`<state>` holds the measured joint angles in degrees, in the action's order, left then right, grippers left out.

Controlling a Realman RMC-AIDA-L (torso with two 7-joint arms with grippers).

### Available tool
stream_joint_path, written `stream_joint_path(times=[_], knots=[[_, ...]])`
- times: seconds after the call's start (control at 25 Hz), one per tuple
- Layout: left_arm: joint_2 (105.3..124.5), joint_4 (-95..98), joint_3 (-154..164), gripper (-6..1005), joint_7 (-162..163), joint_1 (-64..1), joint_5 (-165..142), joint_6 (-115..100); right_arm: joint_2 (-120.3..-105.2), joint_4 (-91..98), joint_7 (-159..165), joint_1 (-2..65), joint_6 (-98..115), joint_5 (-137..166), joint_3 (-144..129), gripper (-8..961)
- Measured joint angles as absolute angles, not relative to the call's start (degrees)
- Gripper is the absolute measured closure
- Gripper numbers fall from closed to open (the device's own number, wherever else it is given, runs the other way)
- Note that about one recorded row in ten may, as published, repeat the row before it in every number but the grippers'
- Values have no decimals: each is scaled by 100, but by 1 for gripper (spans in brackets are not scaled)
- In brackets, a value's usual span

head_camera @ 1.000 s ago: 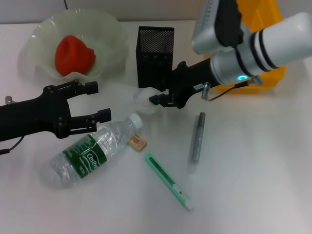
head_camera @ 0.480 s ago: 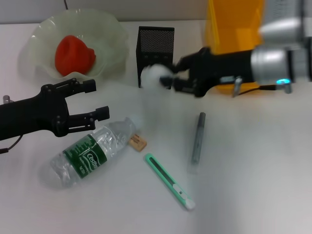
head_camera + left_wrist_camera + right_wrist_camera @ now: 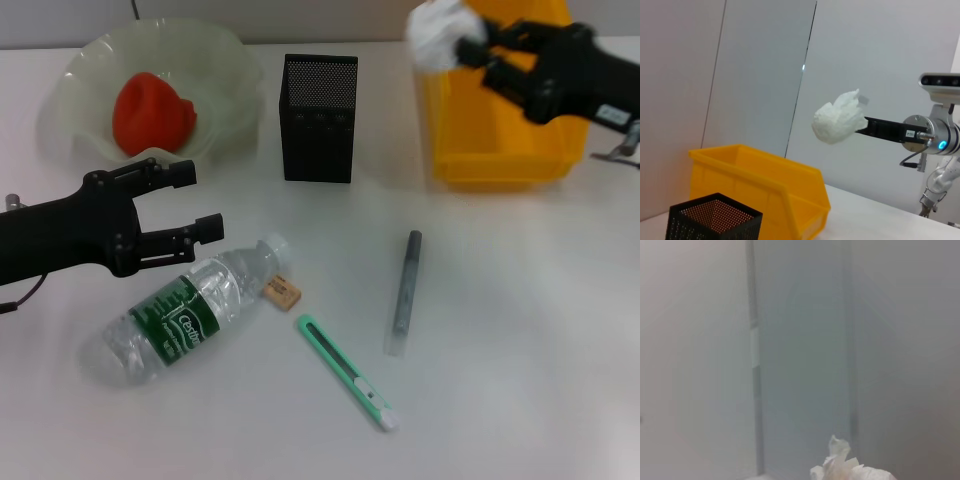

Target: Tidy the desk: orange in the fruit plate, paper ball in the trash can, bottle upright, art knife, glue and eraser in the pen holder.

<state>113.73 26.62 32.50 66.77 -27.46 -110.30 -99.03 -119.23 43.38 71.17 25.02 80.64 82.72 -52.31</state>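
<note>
- My right gripper (image 3: 478, 45) was at the upper right of the head view, clenched on the crumpled white paper ball (image 3: 440, 30), which it held in the air over the left rim of the yellow plastic bin (image 3: 500, 150).
- In the left wrist view the paper ball (image 3: 840, 124) hung at the centre of the frame, above and clear of the yellow bin (image 3: 765, 185), with my right arm's black fingers behind it.
- In the right wrist view only the top of the paper ball (image 3: 847, 470) showed, at the bottom edge against a pale wall.
- My left gripper (image 3: 190, 205) was at the middle left of the head view, its black fingers spread apart and grasping nothing, just above the lying bottle.
- The clear plastic water bottle with a green label (image 3: 185, 320) lay on its side at the lower left of the white desk (image 3: 520, 350), its cap pointing to the upper right.
- The small tan eraser (image 3: 283, 292) lay just beside the bottle's neck.
- The green art knife (image 3: 347, 372) lay diagonally at lower centre.
- The grey glue stick, pen-shaped, (image 3: 405, 290) lay nearly upright in the frame, right of centre.
- The black mesh pen holder (image 3: 319, 118) stood at upper centre; the knife, glue and eraser were all outside it.
- The orange-red fruit (image 3: 152, 112) sat in the pale wavy-edged fruit plate (image 3: 90, 50) at the upper left.
</note>
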Motion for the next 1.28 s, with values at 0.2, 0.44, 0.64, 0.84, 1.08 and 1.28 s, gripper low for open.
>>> stream_joint_path(times=[0.2, 0.44, 0.64, 0.84, 1.08, 1.28], knots=[[11373, 2647, 3176, 154, 6681, -2748, -11030, -9902, -11927, 3919, 6615, 2556, 7661, 7974, -4637, 671], [11402, 2649, 3154, 154, 6684, -2729, -11030, -9903, -11933, 3775, 6522, 2776, 6657, 7682, -4557, 633], [11414, 2653, 3131, 154, 6685, -2722, -11030, -9904, -11932, 3608, 6519, 3064, 5969, 7709, -4628, 600], [11414, 2648, 3058, 154, 6688, -2723, -11030, -9915, -11924, 3517, 6517, 3171, 5656, 7734, -4645, 568], [11410, 2659, 3033, 155, 6689, -2725, -11030, -9915, -11920, 3500, 6514, 3189, 5488, 7735, -4774, 530], [11408, 2662, 3032, 155, 6689, -2732, -11030, -9913, -11926, 3497, 6513, 3168, 5539, 7631, -4729, 406]])
